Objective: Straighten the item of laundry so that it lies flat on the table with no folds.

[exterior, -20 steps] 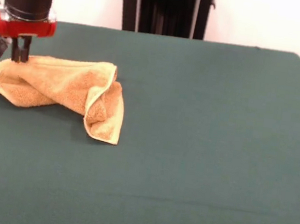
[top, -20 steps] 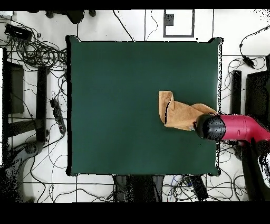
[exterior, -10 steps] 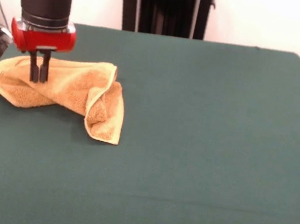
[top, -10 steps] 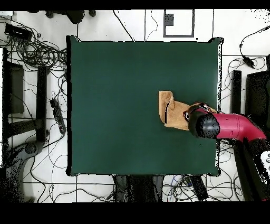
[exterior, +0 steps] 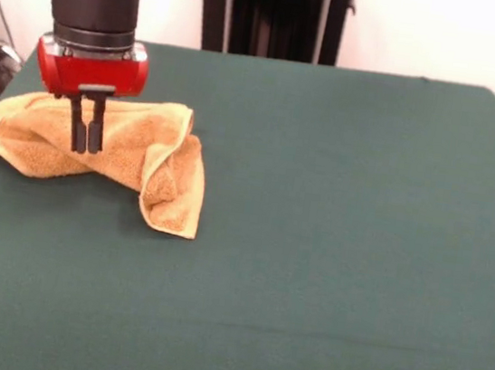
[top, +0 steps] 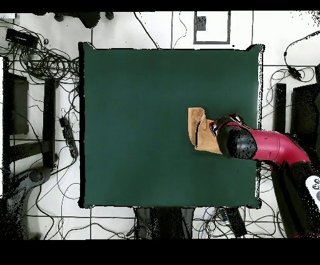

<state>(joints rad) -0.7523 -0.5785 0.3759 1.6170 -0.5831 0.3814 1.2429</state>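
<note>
The item of laundry [exterior: 115,154] is an orange-tan towel, crumpled and folded over itself near the left edge of the green table [exterior: 335,215]. One hemmed corner droops toward the front at the towel's right end. My gripper [exterior: 85,147] hangs over the towel's middle with its two black fingers close together, shut on nothing. Whether the tips touch the cloth I cannot tell. In the overhead view the towel [top: 199,128] lies near the right edge of the table [top: 144,125], and the red arm [top: 250,145] covers its right part and hides the fingers.
The table's left edge in the front view runs just beside the towel's far end. In the overhead view, cables [top: 44,59] and dark equipment [top: 15,106] lie on the floor around the table.
The gripper has moved rightward in the front view, from the towel's left end to over its middle, with its fingers still together. The towel keeps the same shape and place.
</note>
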